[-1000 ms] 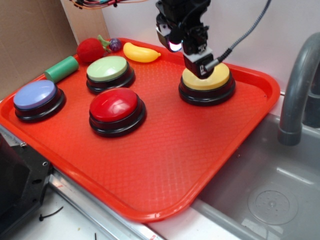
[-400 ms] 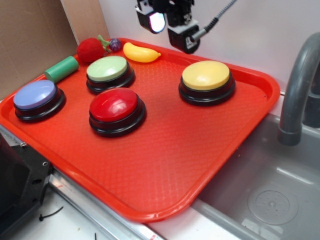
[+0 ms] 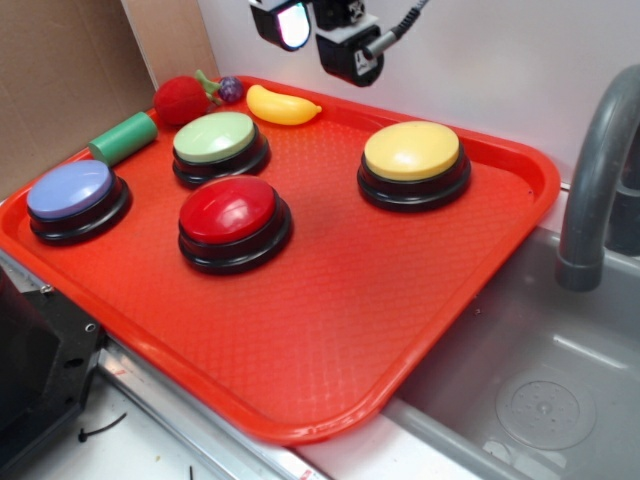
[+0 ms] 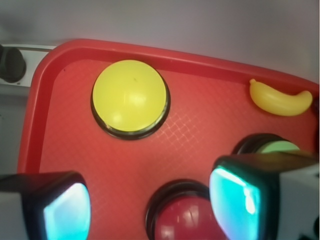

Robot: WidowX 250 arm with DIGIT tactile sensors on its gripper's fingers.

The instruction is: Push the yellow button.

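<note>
**Claw high, clear of the yellow button**

My claw (image 3: 322, 35) hangs high at the tray's (image 3: 330, 330) far edge, at about 12 o'clock, well above everything on it. In the wrist view my two fingers (image 4: 240, 197) stand apart with nothing between them, so the claw is open and empty. The yellow button (image 3: 412, 150) sits on the tray at about 2 o'clock, upright and uncovered; from the wrist it lies at about 11 o'clock (image 4: 130, 97), well apart from my fingers. I touch nothing. Nothing in these pictures shows whether the button registered a press. If the press is made, I judge the job finished; if not, I must come back over the dome and push down on it.
</note>
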